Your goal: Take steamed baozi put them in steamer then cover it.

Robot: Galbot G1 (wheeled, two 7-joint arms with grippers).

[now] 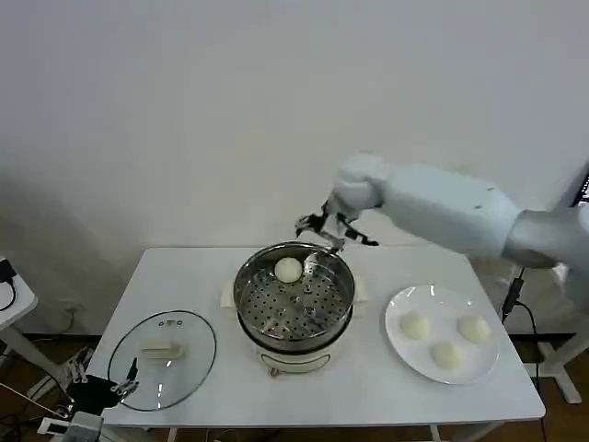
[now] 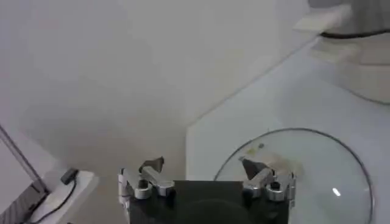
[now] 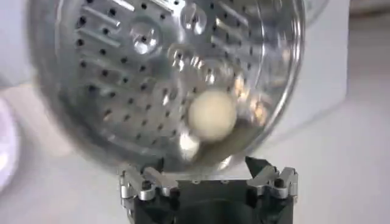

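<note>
R hand (image 1: 333, 232) open, arm extended; L hand (image 2: 204, 176) open, raised.

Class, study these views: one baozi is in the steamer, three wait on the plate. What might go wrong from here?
1. The baozi lies by the far wall of the steamer, near the open right gripper; a low withdrawal might knock it.
2. Three baozi sit close together on the plate, so picking one may nudge its neighbours.
</note>
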